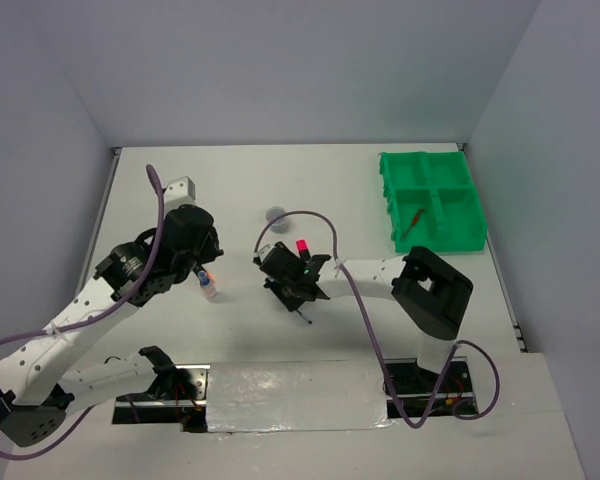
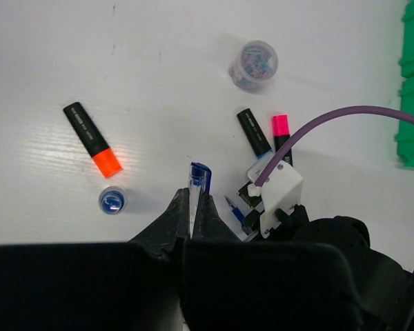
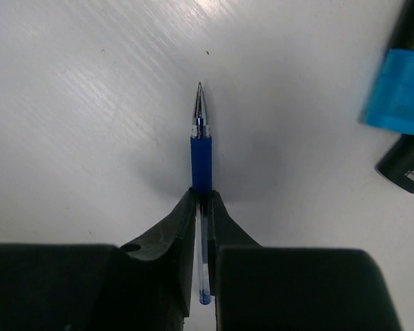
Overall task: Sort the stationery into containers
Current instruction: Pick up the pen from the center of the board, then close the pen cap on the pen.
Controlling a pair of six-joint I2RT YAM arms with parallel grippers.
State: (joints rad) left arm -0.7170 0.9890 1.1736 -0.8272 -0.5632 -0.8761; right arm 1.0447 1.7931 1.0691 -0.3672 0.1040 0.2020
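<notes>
The right gripper [image 3: 202, 195], bottom centre in its wrist view, is pinched shut on a blue pen [image 3: 201, 141] whose tip points up the frame. A blue highlighter [image 3: 399, 93] lies at upper right. In the left wrist view, the left gripper [image 2: 193, 200] is clamped on a blue-capped pen [image 2: 199, 176] at lower centre, with an orange highlighter [image 2: 91, 139] to its upper left. From above, the green tray [image 1: 420, 156] sits upper right, well apart from both grippers.

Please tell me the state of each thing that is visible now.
left gripper: shut on blue-capped pen
right gripper: shut on blue-grip pen
green tray: holds a red pen
orange highlighter: lying flat, free
round pot: standing upright
pink highlighter: lying beside black marker
</notes>
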